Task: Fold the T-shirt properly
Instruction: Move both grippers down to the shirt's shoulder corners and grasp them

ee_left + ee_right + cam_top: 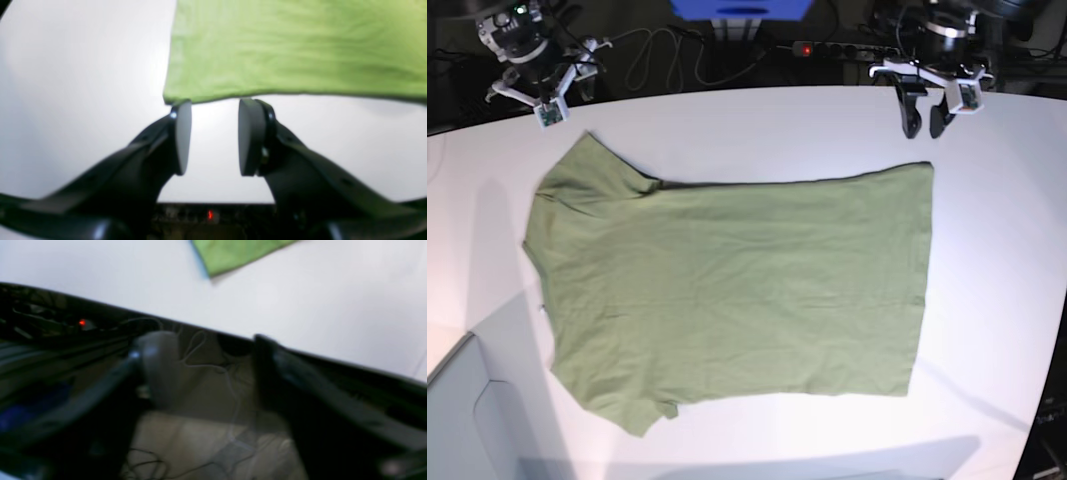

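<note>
Shirt count for you: one T-shirt (737, 290), olive green, spread flat mid-tabletop (997, 250). Two grippers, left (215, 136) and right (206, 370), fingers released, grasping nothing.

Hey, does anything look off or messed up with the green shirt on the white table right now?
Nothing stands out. The olive-green cotton T-shirt lies spread flat on the white table, lightly wrinkled, not yet folded; both grippers sit off the cloth.
</note>
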Robot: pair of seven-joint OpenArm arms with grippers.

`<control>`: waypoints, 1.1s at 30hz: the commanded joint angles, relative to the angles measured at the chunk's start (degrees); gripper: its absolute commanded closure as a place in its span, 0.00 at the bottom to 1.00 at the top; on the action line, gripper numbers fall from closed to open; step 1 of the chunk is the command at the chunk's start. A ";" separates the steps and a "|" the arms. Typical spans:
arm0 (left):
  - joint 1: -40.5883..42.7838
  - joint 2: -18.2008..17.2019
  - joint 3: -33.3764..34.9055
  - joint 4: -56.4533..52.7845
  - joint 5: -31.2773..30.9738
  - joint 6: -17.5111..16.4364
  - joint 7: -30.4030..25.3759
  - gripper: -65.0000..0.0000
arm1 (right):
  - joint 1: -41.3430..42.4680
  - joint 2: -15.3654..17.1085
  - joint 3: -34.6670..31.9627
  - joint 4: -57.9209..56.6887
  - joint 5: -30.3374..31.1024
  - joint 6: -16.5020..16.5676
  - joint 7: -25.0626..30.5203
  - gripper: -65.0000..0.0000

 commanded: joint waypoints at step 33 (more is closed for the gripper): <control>-27.42 6.89 -8.56 -22.79 -0.21 -0.30 12.81 0.52 | 2.36 -0.14 2.23 -0.03 0.25 4.23 0.74 0.33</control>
